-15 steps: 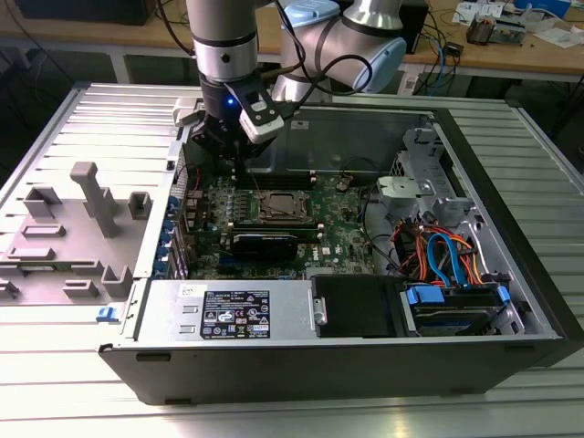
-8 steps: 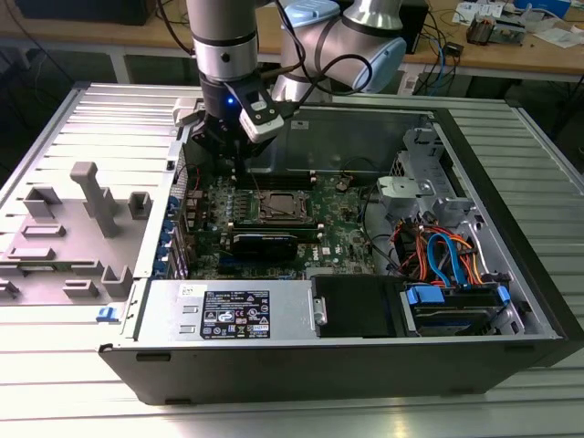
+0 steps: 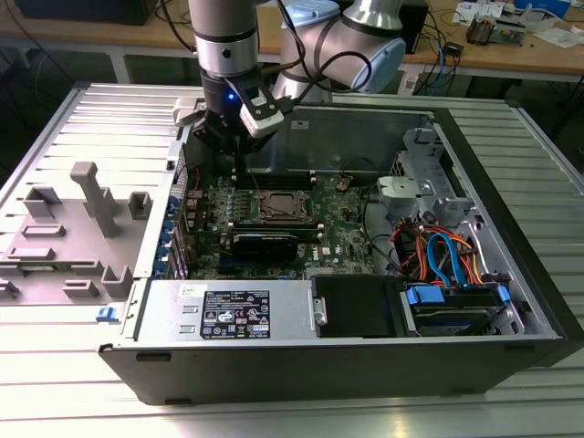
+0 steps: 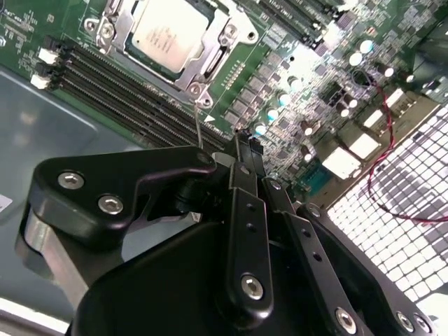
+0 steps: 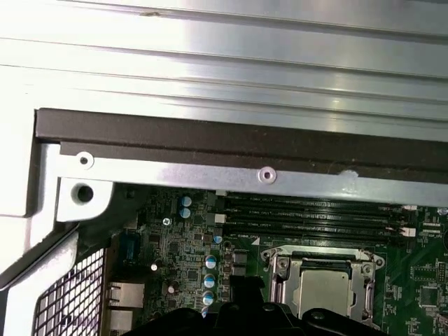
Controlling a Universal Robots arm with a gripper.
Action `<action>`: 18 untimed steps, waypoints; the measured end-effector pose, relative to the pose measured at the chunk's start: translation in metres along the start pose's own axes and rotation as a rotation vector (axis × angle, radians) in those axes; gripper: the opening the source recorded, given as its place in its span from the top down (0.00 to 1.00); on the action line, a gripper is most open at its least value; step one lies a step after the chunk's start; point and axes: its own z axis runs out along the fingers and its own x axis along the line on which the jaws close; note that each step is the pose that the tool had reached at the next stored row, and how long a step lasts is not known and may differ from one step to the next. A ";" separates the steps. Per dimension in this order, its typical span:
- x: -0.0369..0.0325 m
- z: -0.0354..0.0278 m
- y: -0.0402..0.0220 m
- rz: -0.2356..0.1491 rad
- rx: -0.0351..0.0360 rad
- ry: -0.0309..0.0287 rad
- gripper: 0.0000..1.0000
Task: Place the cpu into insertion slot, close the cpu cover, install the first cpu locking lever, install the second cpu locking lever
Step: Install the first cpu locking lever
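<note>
The cpu (image 4: 166,31) lies with its silver top up in the insertion slot (image 4: 94,26) on the green motherboard. The cpu cover (image 4: 210,59), a silvery frame, lies down around the chip. A thin metal lever wire (image 4: 198,126) stands up by the socket's corner. In the exterior view my gripper (image 3: 237,173) hangs over the board's rear, towards that view's left of the cpu (image 3: 278,207), apart from it. In the second wrist view the gripper (image 4: 241,143) has its black fingers drawn together with nothing held. The first wrist view shows the cpu (image 5: 323,288) under the cover (image 5: 280,269).
Long black memory slots (image 4: 133,91) run beside the socket. A black graphics card (image 3: 263,245) sits in front of it, and the power supply (image 3: 228,310) lies along the case front. Coloured cables (image 3: 438,255) fill the exterior view's right. The case wall (image 5: 245,140) stands close behind my gripper.
</note>
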 end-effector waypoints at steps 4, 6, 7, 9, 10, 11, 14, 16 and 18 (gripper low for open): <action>-0.0006 0.0001 0.0037 0.000 0.0001 0.0001 0.89; -0.0024 0.0004 0.0048 0.000 0.0001 0.0001 0.89; -0.0045 0.0007 0.0049 0.000 0.0001 0.0000 0.89; -0.0081 0.0011 0.0051 0.000 0.0001 0.0001 0.89; -0.0105 0.0013 0.0052 0.000 0.0000 -0.0001 0.89; -0.0143 0.0016 0.0051 0.000 0.0000 0.0001 0.89; -0.0286 0.0028 0.0041 0.000 0.0001 0.0001 0.89; -0.0338 0.0033 0.0038 0.000 0.0000 0.0000 0.89; -0.0385 0.0037 0.0034 0.000 0.0001 0.0000 0.89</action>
